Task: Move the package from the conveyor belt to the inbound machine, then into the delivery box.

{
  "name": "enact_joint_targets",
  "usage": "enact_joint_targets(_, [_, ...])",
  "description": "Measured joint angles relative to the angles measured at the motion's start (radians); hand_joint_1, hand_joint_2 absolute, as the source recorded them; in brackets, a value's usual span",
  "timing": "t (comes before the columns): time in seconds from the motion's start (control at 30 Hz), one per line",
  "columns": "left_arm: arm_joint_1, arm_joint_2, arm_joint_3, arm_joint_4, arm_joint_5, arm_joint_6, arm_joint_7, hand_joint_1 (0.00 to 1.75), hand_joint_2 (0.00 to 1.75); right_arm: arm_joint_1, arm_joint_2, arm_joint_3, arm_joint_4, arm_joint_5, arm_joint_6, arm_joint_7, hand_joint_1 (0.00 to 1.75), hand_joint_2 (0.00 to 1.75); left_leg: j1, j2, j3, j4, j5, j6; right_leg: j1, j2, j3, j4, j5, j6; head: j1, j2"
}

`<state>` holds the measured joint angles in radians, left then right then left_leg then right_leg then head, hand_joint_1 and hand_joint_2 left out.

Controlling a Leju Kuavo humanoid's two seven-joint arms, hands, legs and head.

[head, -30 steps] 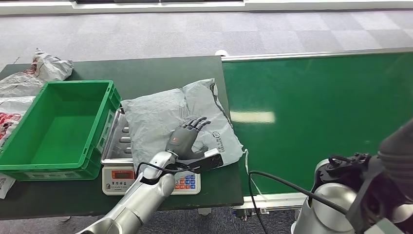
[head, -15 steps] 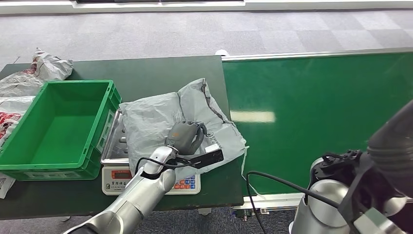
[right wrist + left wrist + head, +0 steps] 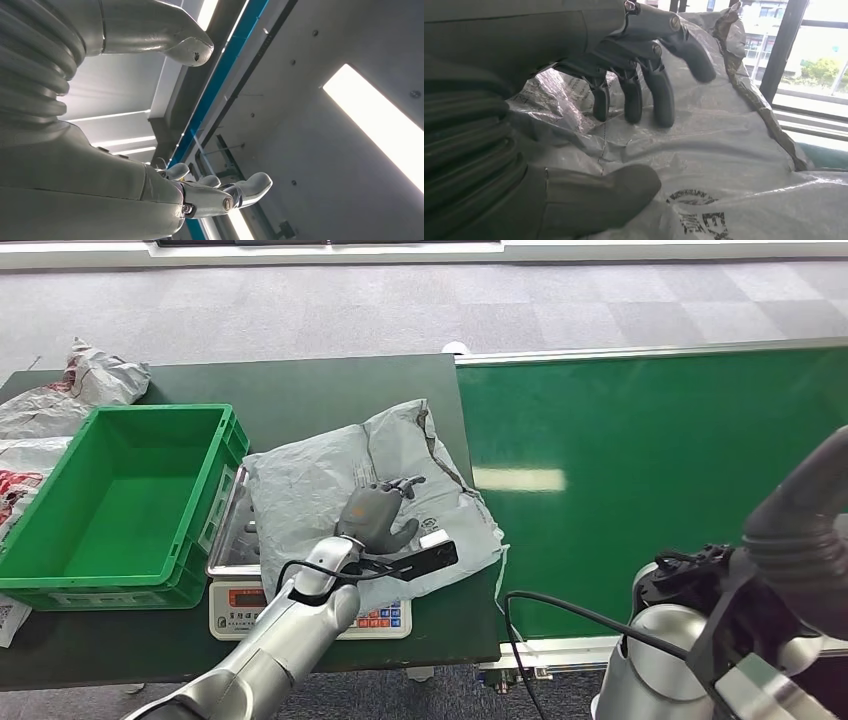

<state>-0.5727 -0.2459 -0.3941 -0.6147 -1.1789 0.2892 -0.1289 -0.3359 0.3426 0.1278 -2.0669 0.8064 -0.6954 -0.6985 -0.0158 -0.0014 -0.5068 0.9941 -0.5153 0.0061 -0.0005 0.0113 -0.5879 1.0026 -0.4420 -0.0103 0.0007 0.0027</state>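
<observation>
A: Position of the broad green conveyor belt?
B: Right of the scale.
A: The crumpled grey plastic mailer package?
B: Lying on the steel-topped weighing scale, beside the empty green plastic crate.
A: Hands?
B: Left hand presses the package, fingers curled down, thumb apart. Right hand spread, holding nothing.

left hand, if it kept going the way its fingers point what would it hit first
The grey package itself. In the left wrist view the left hand's fingers curl down with their tips at or just above the crinkled plastic, so it would likely press into the bag almost at once.
</observation>
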Motion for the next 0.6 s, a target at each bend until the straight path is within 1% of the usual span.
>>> enact_joint_targets(0.2, [-0.019, 0.002, 0.0, 0.013, -0.025, -0.015, 0.031, 0.0, 1.75, 0.0, 0.0, 0.0, 0.008, 0.0, 0.0, 0.0, 0.0, 1.75, 0.0, 0.0, 0.0, 0.0, 0.0, 0.0, 0.0, 0.0, 0.0, 0.0, 0.0, 0.0, 0.0, 0.0])
enact_joint_targets(0.47, [-0.035, 0.002, 0.0, 0.024, -0.035, -0.017, 0.043, 0.0, 1.75, 0.0, 0.0, 0.0, 0.013, 0.0, 0.0, 0.0, 0.0, 1.75, 0.0, 0.0, 0.0, 0.0, 0.0, 0.0, 0.0, 0.0, 0.0, 0.0, 0.0, 0.0, 0.0, 0.0])
enact_joint_targets(0.53, [-0.039, 0.002, 0.0, 0.029, -0.055, -0.032, 0.064, 0.0, 1.75, 0.0, 0.0, 0.0, 0.014, 0.001, 0.0, 0.0, 0.0, 1.75, 0.0, 0.0, 0.0, 0.0, 0.0, 0.0, 0.0, 0.0, 0.0, 0.0, 0.0, 0.0, 0.0, 0.0])
enact_joint_targets(0.6, [-0.049, 0.002, 0.0, 0.039, -0.092, -0.067, 0.106, 0.0, 1.75, 0.0, 0.0, 0.0, 0.017, 0.001, 0.0, 0.0, 0.0, 1.75, 0.0, 0.0, 0.0, 0.0, 0.0, 0.0, 0.0, 0.0, 0.001, 0.0, 0.0, 0.0, 0.0, 0.0])
